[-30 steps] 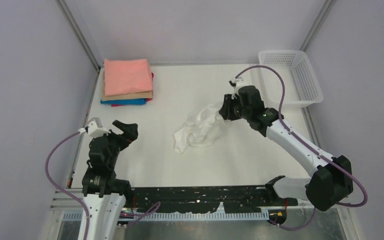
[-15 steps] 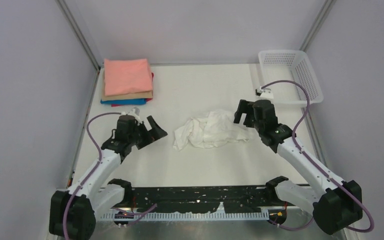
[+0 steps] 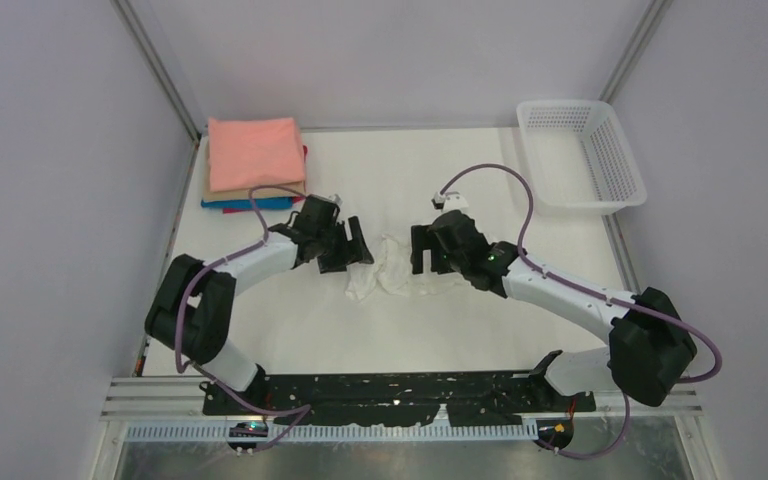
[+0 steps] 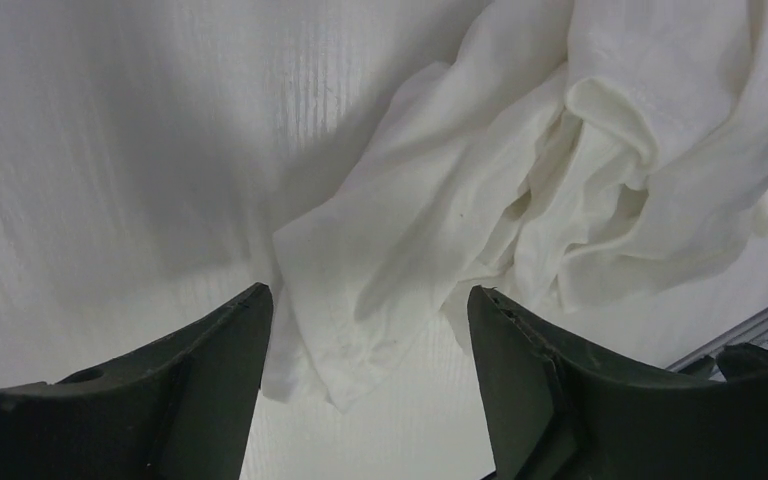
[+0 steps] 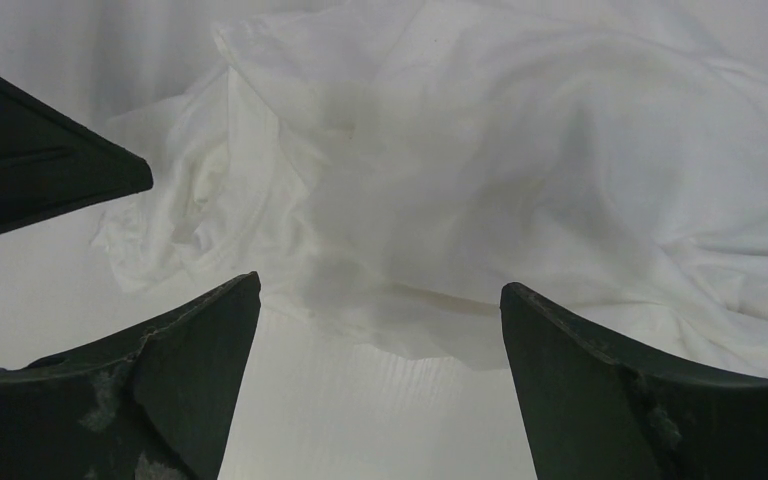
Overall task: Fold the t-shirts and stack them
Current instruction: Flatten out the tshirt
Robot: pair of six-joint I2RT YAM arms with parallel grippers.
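Observation:
A crumpled white t-shirt [image 3: 397, 272] lies mid-table, its print not showing. My left gripper [image 3: 357, 246] hovers low at its left edge, open; a loose corner of the shirt [image 4: 360, 330] lies between the fingers [image 4: 215, 370], unpinched. At the cloth's right side stands my right gripper [image 3: 420, 250], also open, with the shirt's hem [image 5: 440, 330] just ahead of its fingertips and bare table between them. The left gripper's finger [image 5: 50, 170] shows in the right wrist view. Folded t-shirts [image 3: 255, 155] are stacked at the back left, salmon-pink on top, tan, blue and magenta edges beneath.
A white mesh basket [image 3: 615, 165] stands at the back right corner. Grey walls and metal posts close in the table's left, right and rear. Each arm's purple cable [image 3: 520, 190] loops above its wrist.
The right gripper let go of the lifted shirt, which dropped into a flatter heap, then moved left to it. The left arm swung out from its base to the shirt's left edge.

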